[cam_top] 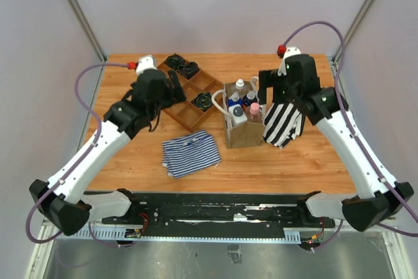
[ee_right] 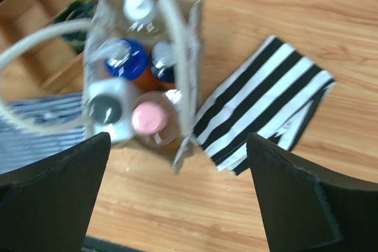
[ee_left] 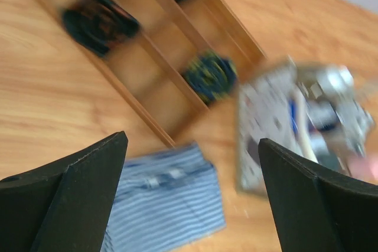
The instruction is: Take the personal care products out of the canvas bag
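Wooden surface shows nothing unpacked: all five small personal care bottles stand inside the tan canvas bag, just below the right tool, open and empty. The left tool, also open and empty, hangs well aside of it.

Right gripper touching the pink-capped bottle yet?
Apart. Right wrist view: the right gripper is open, fingers at the lower corners; the pink-capped bottle stands in the canvas bag between them, clear of both.

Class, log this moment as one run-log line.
bottles: five in bag | left gripper: open, by tray | right gripper: open, by bag
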